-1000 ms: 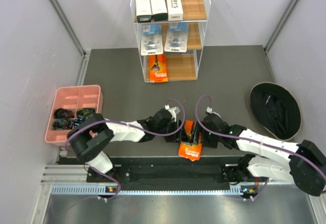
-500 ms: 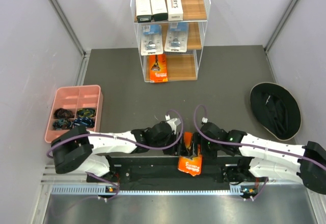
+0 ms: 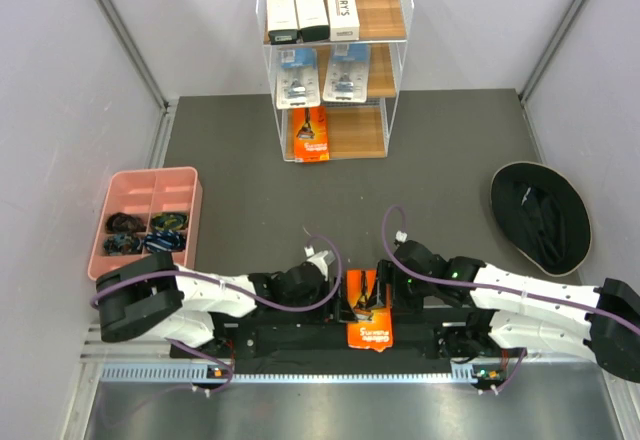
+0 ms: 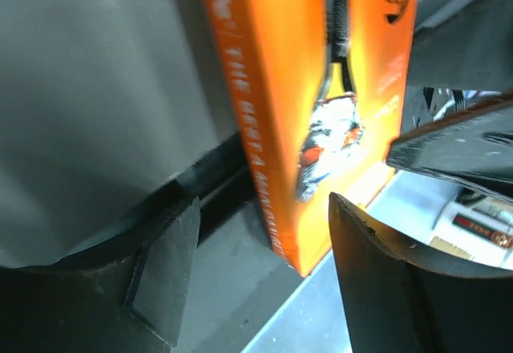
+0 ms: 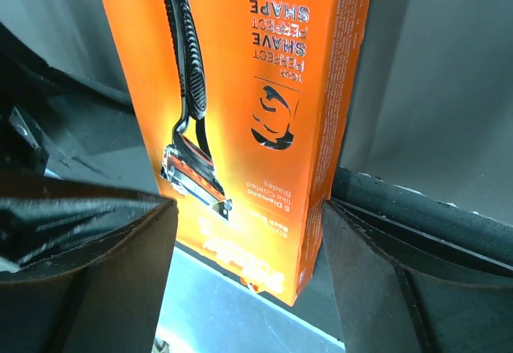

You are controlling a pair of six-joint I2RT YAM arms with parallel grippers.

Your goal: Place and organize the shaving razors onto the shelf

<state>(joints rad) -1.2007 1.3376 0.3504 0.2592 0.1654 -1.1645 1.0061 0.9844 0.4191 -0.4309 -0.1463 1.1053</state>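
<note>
At near table edge, orange card razor pack (image 3: 370, 333) lying flat, lower end overhanging black base rail (image 3: 300, 340). Right gripper (image 5: 244, 204) open at pack's right edge, one finger over its face. Left gripper (image 4: 256, 208) straddling pack's left edge, jaws spread, gap showing only on left. Tall white wire-frame shelf with wooden tiers (image 3: 385, 10) standing well apart at far side, bottom tier showing bare wood right of second orange card (image 3: 310, 135).

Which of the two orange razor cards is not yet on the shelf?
The orange card at the table's near edge, overhanging it; the other orange card already stands on the shelf's bottom tier.
</note>
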